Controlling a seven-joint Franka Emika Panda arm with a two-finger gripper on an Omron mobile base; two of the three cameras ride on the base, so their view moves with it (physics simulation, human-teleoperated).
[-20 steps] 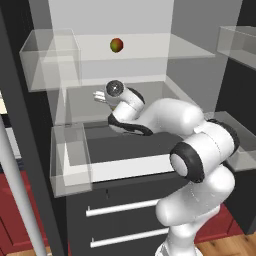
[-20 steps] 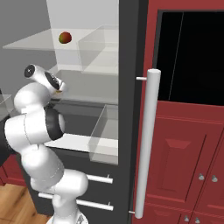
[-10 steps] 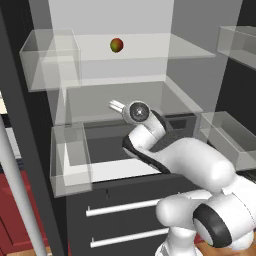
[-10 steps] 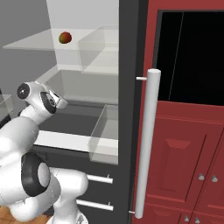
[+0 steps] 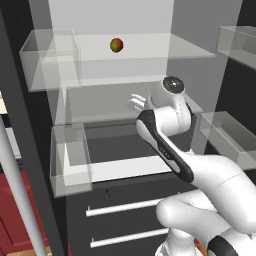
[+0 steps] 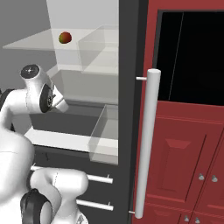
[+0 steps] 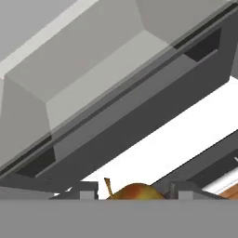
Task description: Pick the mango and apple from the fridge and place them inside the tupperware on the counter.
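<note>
Quick status check: I'd call this roughly a quarter of the way in, maybe a bit less.

My claw (image 7: 135, 190) is inside the open fridge (image 5: 115, 95), hanging in the middle section over the white ledge, and it's clamped on the apple (image 7: 137, 191). In the hand view the little orange-yellow fruit with its dark stem sits right between my two fingertips (image 7: 88, 190), touching both as far as I can tell, so I'm counting that as a proper grab. From the base views you can't really make out the fruit itself, my wrist is in the way.

The mango (image 5: 116, 45) is on the upper glass shelf (image 5: 165, 47), toward the front edge, above and a bit left of where my claw is. Untouched.

So, done: apple picked up. Left, as I judge it:
- back the apple out of the fridge without clipping the clear bins on either side
- drive over to the bench and drop it in the tupperware
- come back, reach up for the mango, do the same trip again

Nothing is in the container yet as far as I can judge, since one fruit is in my grip and the other is on its shelf.
</note>
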